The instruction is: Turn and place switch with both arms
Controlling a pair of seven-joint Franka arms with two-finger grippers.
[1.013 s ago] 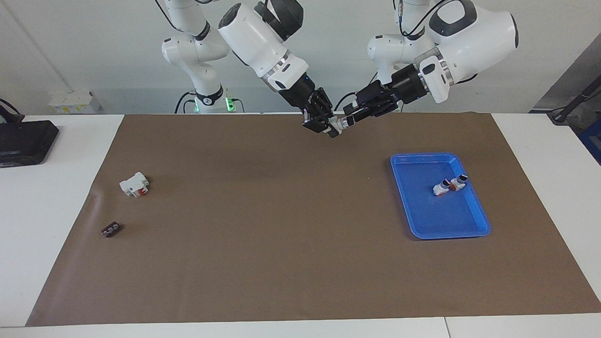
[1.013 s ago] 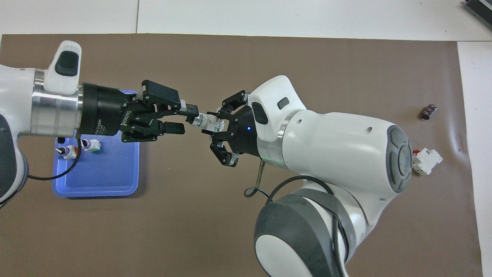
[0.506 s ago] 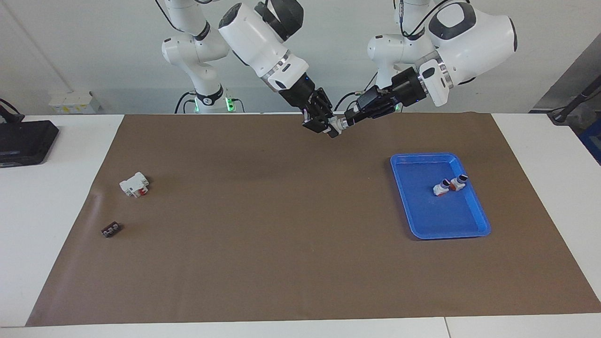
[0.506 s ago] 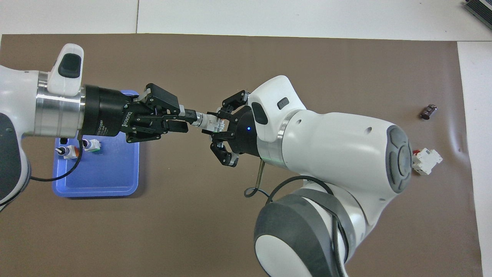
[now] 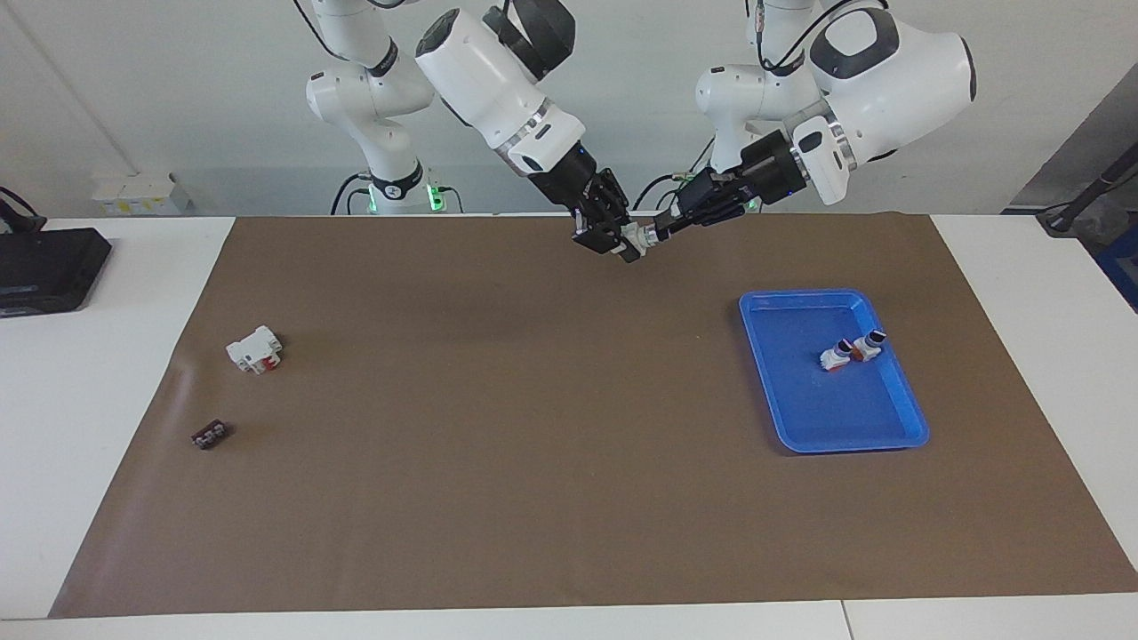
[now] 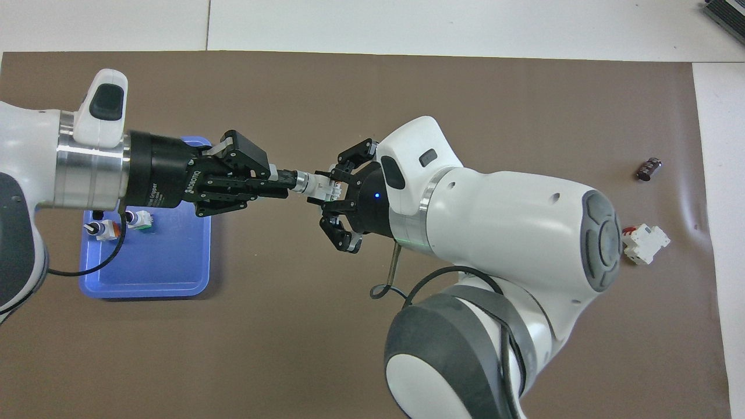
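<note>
I hold the small white-bodied selector switch (image 6: pixel 319 184) in mid-air over the brown mat (image 6: pixel 361 75), clamped in the right pincer (image 6: pixel 333 189). Its long axis runs nine to three o'clock in the overhead view, black knob toward nine. There the left pincer (image 6: pixel 282 177), fingertips drawn in on the knob, meets it.
</note>
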